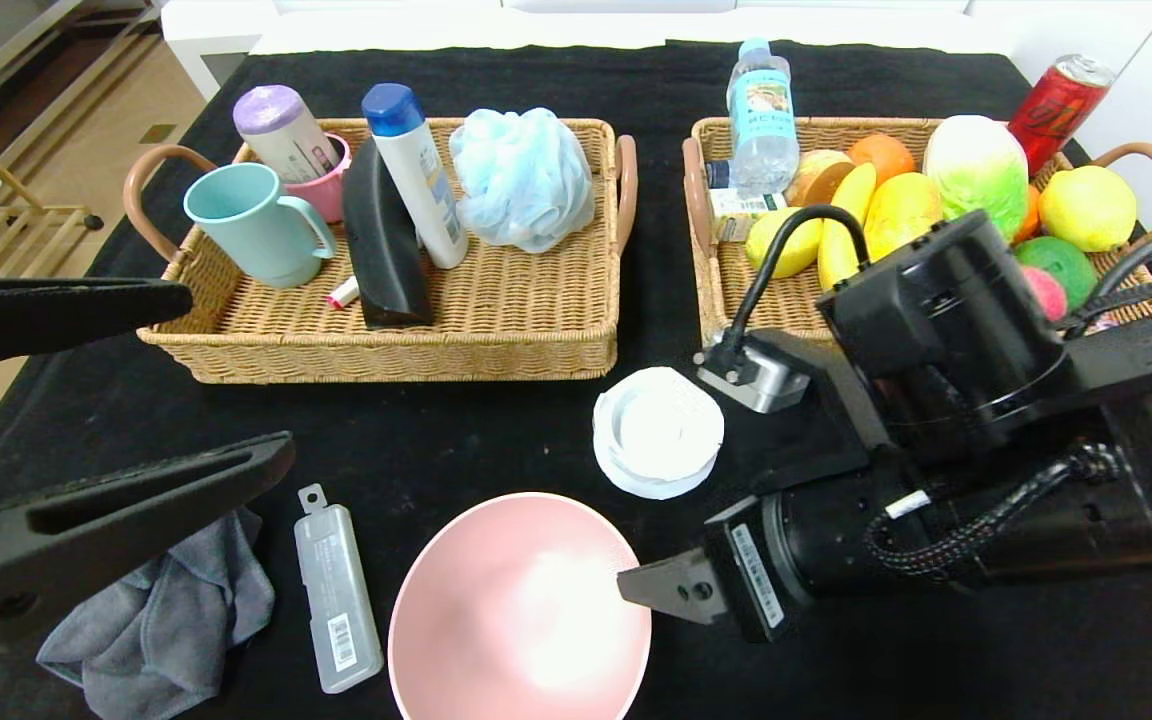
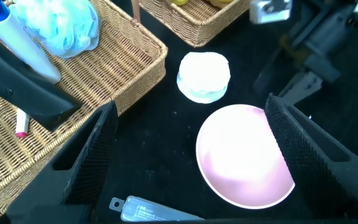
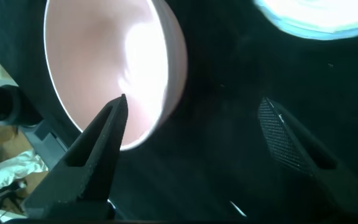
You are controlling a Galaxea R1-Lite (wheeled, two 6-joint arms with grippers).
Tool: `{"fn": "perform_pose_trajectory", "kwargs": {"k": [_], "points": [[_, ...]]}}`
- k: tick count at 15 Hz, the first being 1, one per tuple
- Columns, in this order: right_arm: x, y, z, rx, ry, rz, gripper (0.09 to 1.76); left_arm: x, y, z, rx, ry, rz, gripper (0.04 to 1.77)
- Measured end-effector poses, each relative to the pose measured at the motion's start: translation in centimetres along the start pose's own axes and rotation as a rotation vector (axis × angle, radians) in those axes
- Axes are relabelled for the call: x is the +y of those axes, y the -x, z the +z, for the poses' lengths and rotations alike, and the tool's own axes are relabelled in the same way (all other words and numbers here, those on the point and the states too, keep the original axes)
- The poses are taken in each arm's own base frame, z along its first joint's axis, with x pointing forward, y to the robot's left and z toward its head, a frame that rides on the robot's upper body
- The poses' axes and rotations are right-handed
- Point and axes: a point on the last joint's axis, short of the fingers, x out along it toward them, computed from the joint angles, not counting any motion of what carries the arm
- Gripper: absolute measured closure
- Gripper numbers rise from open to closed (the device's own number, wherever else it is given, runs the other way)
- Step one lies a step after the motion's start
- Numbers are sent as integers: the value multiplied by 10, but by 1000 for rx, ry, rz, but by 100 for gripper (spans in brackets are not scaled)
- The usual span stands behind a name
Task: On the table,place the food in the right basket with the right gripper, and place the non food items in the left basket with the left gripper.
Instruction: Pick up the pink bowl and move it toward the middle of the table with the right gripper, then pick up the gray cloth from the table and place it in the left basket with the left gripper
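Head view shows your right gripper spread wide and empty at the pink bowl's rim; the left gripper, also wide, hangs nearer the non-food case.

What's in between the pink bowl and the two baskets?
A white round lid-like thing sits on the black cloth between the pink bowl and the gap separating the left basket and right basket, seen in the head view.
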Motion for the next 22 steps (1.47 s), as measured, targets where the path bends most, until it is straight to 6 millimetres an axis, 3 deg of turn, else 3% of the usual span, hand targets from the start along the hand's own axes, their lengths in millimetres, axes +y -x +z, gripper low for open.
{"fn": "perform_pose_trajectory", "kwargs": {"k": [13,22], "points": [[-46,116,-7,-240,87,64,17,0,0,0,1,0,-5,9],[-75,167,-30,-363,139,64,15,-1,-4,-4,18,4,-14,9]]}}
